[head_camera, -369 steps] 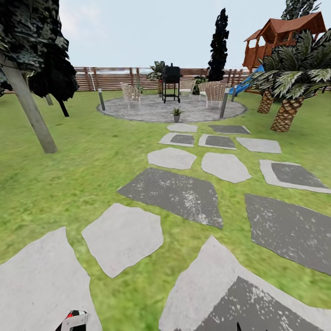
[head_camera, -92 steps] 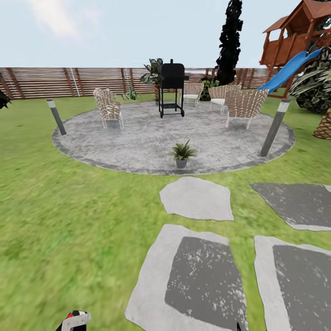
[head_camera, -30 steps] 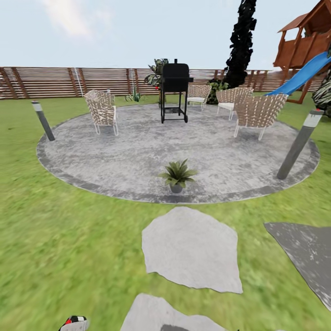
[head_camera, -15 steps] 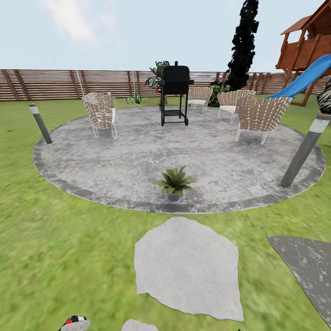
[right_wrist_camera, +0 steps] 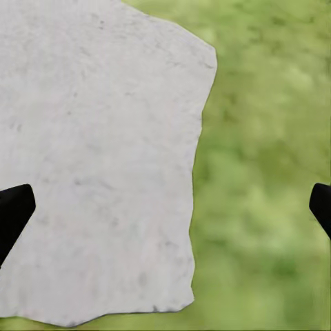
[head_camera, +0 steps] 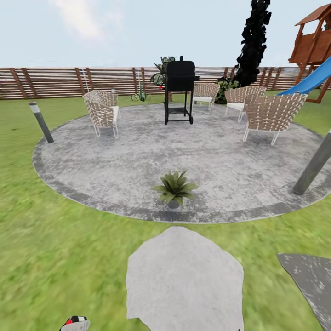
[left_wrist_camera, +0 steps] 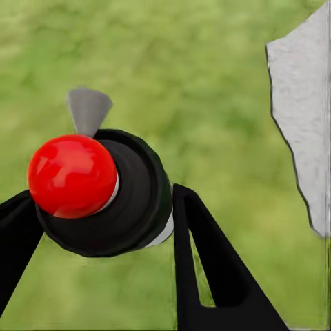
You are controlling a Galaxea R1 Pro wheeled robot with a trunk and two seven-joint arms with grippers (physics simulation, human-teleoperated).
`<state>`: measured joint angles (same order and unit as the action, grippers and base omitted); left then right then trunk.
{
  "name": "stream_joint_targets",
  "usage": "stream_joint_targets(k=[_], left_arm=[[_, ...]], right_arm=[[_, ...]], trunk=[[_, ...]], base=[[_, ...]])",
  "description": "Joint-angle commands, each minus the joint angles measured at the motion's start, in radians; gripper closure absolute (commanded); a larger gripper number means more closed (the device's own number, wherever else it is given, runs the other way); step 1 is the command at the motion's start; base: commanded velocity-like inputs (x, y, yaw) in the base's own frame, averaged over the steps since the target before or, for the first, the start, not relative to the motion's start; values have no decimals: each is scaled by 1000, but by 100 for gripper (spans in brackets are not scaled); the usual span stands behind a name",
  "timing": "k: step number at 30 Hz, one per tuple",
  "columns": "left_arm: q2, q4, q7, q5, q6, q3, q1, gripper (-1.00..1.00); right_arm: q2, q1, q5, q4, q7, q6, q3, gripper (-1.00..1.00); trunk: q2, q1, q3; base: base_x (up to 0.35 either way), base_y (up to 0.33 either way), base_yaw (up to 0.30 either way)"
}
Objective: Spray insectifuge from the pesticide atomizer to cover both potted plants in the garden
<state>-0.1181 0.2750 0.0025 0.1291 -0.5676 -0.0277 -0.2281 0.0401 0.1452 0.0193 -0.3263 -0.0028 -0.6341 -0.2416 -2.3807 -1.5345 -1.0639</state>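
Currently the pesticide atomizer [left_wrist_camera: 103, 196] sits clenched in the left gripper [left_wrist_camera: 103, 227], near the lawn; the right gripper [right_wrist_camera: 165, 207] hangs released, empty. One potted plant [head_camera: 174, 187] stands ahead on the paving [head_camera: 138, 151] edge. Risk: spraying from here would likely fall short.

Ahead on the lawn [head_camera: 59, 248], a round paved patio [head_camera: 138, 156]. At its near edge, a potted plant [head_camera: 174, 188]; just before that, a stepping stone [head_camera: 184, 280] in the grass. At the patio's far side, a grill [head_camera: 179, 92], chairs left [head_camera: 102, 112] and right [head_camera: 271, 115] of it. Bollard posts at the left [head_camera: 41, 122] and right [head_camera: 315, 165] rims. Behind everything, the fence [head_camera: 69, 82]; far right, a slide [head_camera: 310, 78].
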Motion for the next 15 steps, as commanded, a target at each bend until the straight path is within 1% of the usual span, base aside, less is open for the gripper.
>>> stream_joint_targets(k=[1,15], left_arm=[[0,0,1,3,-3,0,0,100],[-1,0,1,4,-3,0,0,100]], right_arm=[[0,1,2,1,0,-3,-2,-100],[0,1,2,3,0,-3,-2,-100]], trunk=[[0,0,-1],[0,0,-1]], base=[[303,-170,13],[303,-169,2]])
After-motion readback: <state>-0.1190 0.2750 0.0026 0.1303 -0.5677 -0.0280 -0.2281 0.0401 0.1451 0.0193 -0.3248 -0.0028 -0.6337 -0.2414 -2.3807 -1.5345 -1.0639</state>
